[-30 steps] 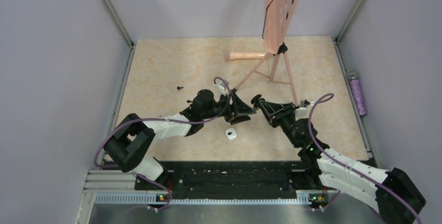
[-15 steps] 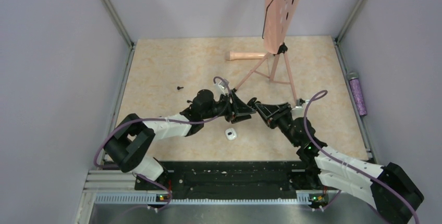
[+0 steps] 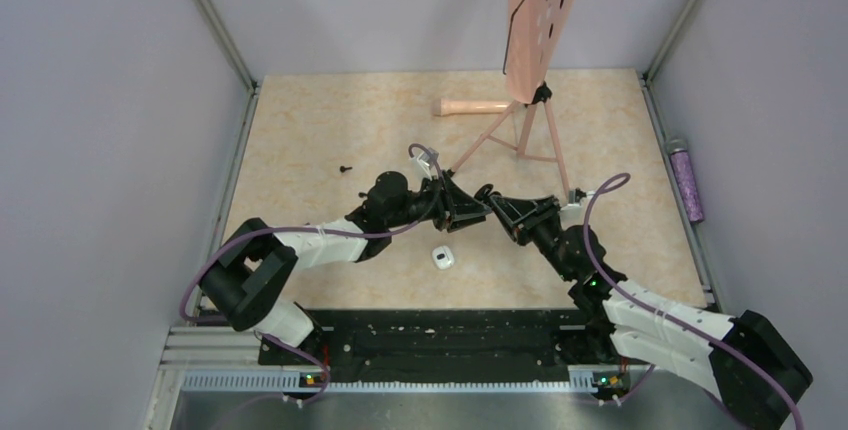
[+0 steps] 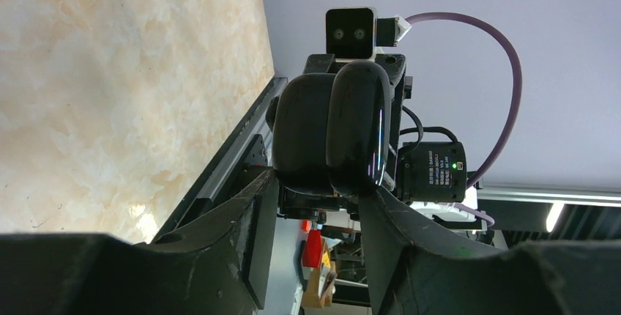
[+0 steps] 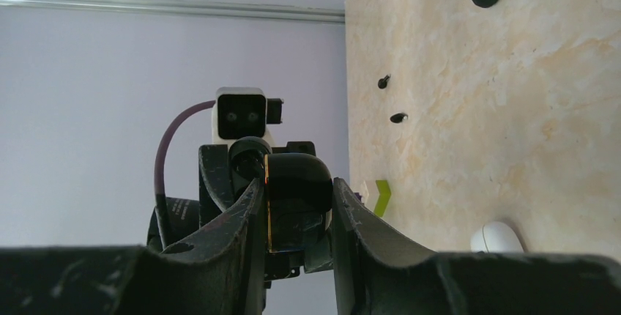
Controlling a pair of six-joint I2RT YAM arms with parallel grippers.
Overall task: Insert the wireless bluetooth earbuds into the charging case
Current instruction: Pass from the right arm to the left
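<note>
Earbuds sit loose on table left of ctr, so I've got R gripper clamped on black case mid-frame w/ L gripper's tips just beside it, prob to steady it, L isn't gripping it.

A beige, marbled desk sits boxed in by pale lilac-grey walls, with metal posts at the back corners, evenly lit.

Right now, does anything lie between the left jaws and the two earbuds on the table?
Nothing on the tabletop does; the earbuds lie in the open. But a glossy black object sits just beyond the left gripper's fingertips, and the right gripper is shut on it.
</note>
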